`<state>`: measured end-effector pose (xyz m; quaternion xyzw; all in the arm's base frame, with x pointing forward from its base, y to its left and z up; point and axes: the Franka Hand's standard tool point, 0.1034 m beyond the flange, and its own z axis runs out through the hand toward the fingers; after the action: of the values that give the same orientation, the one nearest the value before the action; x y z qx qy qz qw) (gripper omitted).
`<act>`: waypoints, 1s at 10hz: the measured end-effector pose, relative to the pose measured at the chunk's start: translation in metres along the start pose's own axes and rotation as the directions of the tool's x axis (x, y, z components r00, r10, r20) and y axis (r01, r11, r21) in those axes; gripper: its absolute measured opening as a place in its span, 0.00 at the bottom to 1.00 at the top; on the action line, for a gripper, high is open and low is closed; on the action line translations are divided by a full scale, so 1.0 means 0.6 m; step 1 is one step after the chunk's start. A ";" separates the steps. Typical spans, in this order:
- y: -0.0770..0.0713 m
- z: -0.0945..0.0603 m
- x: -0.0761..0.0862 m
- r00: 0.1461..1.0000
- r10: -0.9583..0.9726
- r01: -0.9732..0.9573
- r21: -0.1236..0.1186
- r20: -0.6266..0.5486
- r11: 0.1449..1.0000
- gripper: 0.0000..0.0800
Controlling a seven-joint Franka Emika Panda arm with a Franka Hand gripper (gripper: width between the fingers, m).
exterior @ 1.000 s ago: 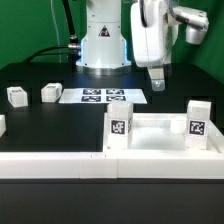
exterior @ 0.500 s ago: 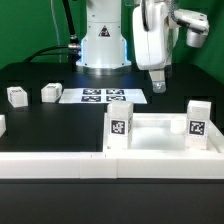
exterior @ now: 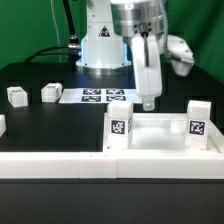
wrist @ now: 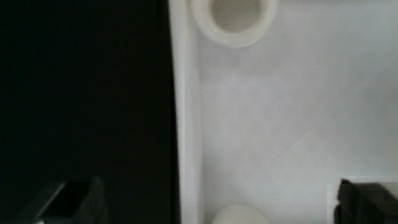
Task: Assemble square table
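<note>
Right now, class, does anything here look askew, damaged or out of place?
Nothing stands out. The square table slab lies flat, two tagged legs stand upright on it, and two loose legs sit beside the marker board, all looking intact.

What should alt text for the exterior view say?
The open pincer of a white robot arm hangs over the white square tabletop, a tagged leg upright at each side. Two more legs sit on the black table near the marker board.
</note>
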<state>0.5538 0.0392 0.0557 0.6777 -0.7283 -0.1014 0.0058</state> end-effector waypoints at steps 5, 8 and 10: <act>0.017 0.009 -0.001 0.998 -0.061 0.063 -0.141 0.016 0.988 0.81; 0.018 0.048 0.003 0.998 -0.067 0.067 -0.212 0.006 0.975 0.81; -0.002 0.039 0.007 0.999 -0.051 0.050 -0.105 -0.005 0.993 0.81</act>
<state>0.5511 0.0380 0.0321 0.6950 -0.7046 -0.1368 0.0416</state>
